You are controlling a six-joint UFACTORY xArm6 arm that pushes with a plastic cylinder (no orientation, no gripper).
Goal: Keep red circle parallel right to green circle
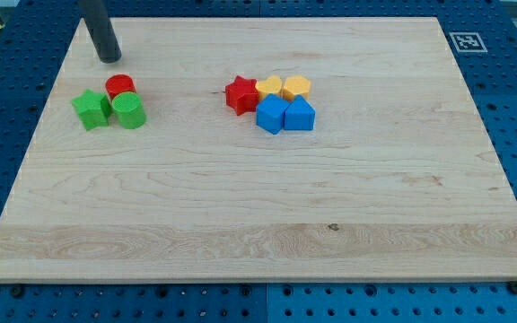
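The red circle point(119, 86) sits near the view's upper left, touching the green circle point(128, 110) just below and to its right. A green star point(91, 109) lies against the green circle's left side. My tip point(109, 59) rests on the board just above and slightly left of the red circle, a small gap apart from it.
A cluster sits at the upper middle: a red star point(240, 94), two yellow blocks point(269, 88) point(297, 87) and two blue blocks point(271, 115) point(300, 115). The wooden board point(258, 224) lies on a blue pegboard table, with a marker tag point(466, 41) at the upper right.
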